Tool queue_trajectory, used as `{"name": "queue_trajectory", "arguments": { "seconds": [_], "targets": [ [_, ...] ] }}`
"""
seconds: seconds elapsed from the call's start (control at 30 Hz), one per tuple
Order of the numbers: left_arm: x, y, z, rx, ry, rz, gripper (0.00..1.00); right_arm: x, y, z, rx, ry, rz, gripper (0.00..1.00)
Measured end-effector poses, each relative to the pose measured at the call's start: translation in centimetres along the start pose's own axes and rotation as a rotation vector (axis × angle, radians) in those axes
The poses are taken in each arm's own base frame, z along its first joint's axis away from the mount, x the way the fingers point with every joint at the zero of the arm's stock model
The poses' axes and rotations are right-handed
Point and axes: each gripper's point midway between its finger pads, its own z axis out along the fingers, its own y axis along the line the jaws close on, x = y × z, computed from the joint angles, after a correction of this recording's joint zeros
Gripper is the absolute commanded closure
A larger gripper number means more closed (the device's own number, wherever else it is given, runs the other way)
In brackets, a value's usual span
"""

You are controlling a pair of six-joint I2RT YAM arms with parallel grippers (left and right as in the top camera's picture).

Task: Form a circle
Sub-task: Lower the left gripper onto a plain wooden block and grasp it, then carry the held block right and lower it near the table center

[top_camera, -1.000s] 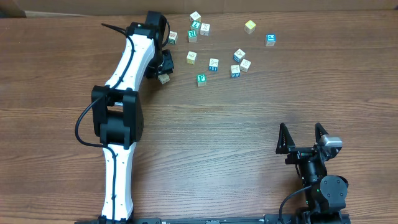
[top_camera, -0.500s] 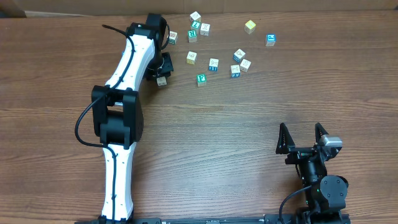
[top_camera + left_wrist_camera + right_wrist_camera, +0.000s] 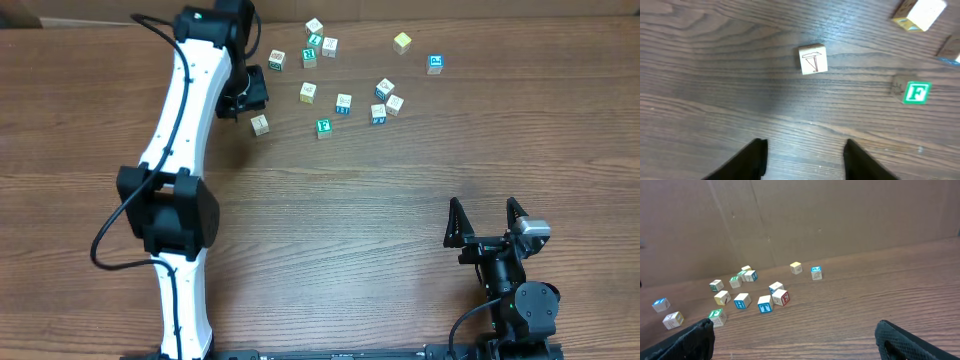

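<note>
Small wooden alphabet cubes lie in a loose scatter at the far side of the table; no circle shows among them. A cream cube [image 3: 260, 124] with a line drawing [image 3: 813, 59] rests alone on the wood, left of a green F cube [image 3: 323, 127] [image 3: 916, 93]. My left gripper [image 3: 252, 98] [image 3: 805, 150] hovers just behind that cream cube, open with only bare table between its fingers. My right gripper [image 3: 488, 228] [image 3: 795, 326] stands wide open near the front right, far from every cube.
More cubes lie beyond: a cluster at the back [image 3: 315, 42], a blue-lettered group [image 3: 385, 100] [image 3: 765, 304], a yellow one [image 3: 402, 42] and a blue one [image 3: 435, 64]. The left arm [image 3: 185, 130] runs along the table's left side. A cardboard wall [image 3: 840, 215] backs the table.
The left gripper let go of the cream cube, which now rests on the table. The gripper opened and drew back up and to the left. The right arm has not moved.
</note>
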Motion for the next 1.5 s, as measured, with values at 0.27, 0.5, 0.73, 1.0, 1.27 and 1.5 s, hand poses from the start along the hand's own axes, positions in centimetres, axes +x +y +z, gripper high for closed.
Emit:
{"name": "queue_trajectory", "arguments": {
  "seconds": [0.27,0.5,0.73,1.0,1.27,1.5],
  "targets": [
    [-0.9,-0.3,1.7,-0.001,-0.017,0.012,0.31,0.0,0.0,0.0,0.000,0.000,0.000,0.00],
    [-1.8,-0.7,6.7,-0.001,-0.024,0.007,0.36,0.0,0.0,0.0,0.000,0.000,0.000,0.00],
    [-2.4,-0.9,9.3,0.010,-0.058,0.003,0.36,0.0,0.0,0.0,0.000,0.000,0.000,0.00],
    [-2.0,-0.7,12.6,0.015,-0.067,-0.015,0.47,0.0,0.0,0.0,0.000,0.000,0.000,0.00],
    [-2.6,-1.0,12.9,0.028,-0.094,-0.023,0.60,0.0,0.0,0.0,0.000,0.000,0.000,0.00],
    [-2.6,-1.0,12.9,0.027,-0.093,-0.023,0.67,0.0,0.0,0.0,0.000,-0.001,0.000,0.00]
  ]
}}
